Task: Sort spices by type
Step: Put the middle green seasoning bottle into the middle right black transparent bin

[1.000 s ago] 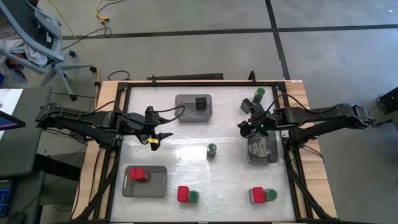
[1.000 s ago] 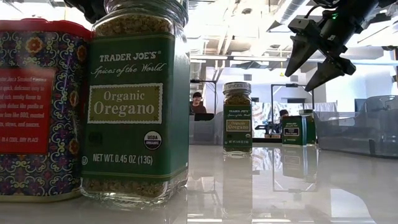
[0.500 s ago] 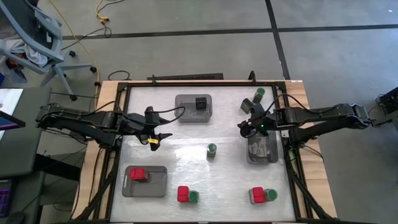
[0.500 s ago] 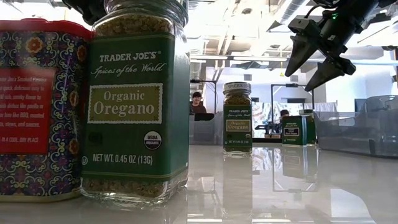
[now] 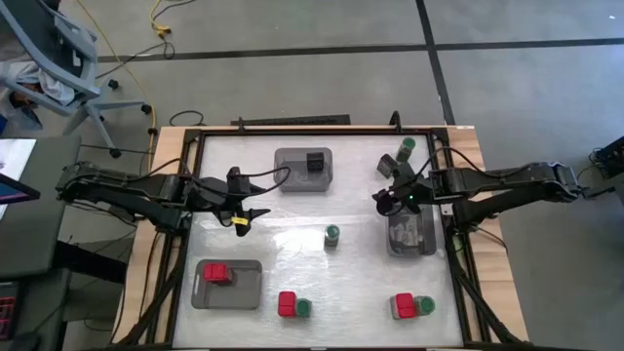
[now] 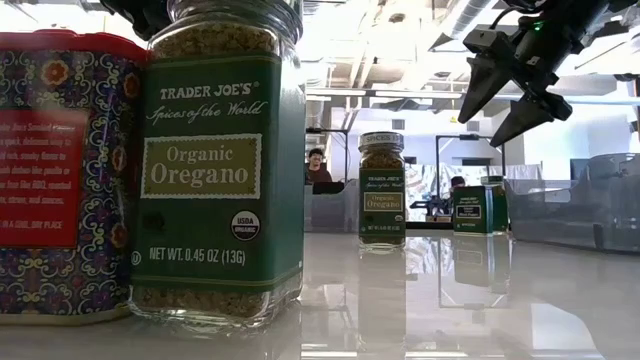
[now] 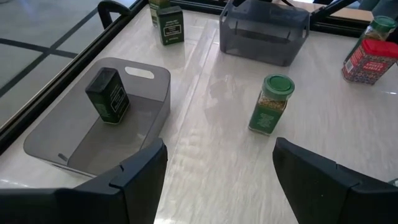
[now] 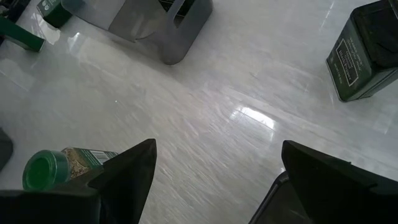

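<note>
Green-lidded oregano jar [image 5: 332, 235] in the middle of the table is what everything hangs on here, so I'll place the rest off it. It stands upright, long axis vertical, touching nothing.

Left gripper [image 5: 246, 216] hovers well off to the jar's left, a bit toward the far edge, fingers parted and empty. In its wrist view the jar [image 7: 270, 104] sits right of centre, almost over the right finger, so that arm is not yet lined up on it.

Right gripper [image 5: 383, 199] hangs off the jar's right and toward the far edge, above the table, jaws spread wide with nothing in them. It looks somewhat nearer the jar than the left one does.

Around the jar:
- far-left, a grey tray [image 5: 303, 172] with a black tin [image 5: 316, 161] in it
- right, another grey tray [image 5: 410, 237] beside the right arm
- near-left, a grey tray [image 5: 227, 284] holding a red box [image 5: 215, 273]
- near edge, two red-and-green pairs not yet sorted

My guess: the right arm moves next, while the left arm stays still.
</note>
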Controlling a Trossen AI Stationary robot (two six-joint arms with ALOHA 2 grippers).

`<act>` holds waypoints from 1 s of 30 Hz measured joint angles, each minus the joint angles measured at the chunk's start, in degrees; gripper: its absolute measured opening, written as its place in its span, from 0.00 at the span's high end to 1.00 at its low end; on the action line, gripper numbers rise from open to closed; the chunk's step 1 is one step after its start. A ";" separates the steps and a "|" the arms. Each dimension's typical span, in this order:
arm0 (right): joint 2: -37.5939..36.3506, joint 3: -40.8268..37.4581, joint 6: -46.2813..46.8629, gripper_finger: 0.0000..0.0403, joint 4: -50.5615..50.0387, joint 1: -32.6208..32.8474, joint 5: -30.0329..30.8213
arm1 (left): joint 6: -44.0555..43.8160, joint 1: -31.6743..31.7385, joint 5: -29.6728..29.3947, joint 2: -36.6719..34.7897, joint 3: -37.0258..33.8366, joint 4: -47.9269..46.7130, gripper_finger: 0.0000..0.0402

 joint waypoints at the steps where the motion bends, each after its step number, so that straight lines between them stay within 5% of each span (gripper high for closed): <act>1: 0.00 0.00 -0.62 0.07 0.00 0.00 0.00 | 0.00 0.00 -0.01 0.00 0.00 0.00 0.30; 12: 0.00 0.00 -6.17 0.08 1.34 0.00 0.02 | 0.00 0.00 0.01 0.00 0.00 0.00 0.30; 20: 0.46 0.35 -11.01 0.08 13.27 1.35 -0.67 | 0.00 0.00 -0.01 0.00 0.00 0.00 0.30; 30: 16.88 22.54 -12.08 0.10 -4.69 8.82 -0.90 | -0.22 0.00 0.30 0.00 0.00 -0.33 0.30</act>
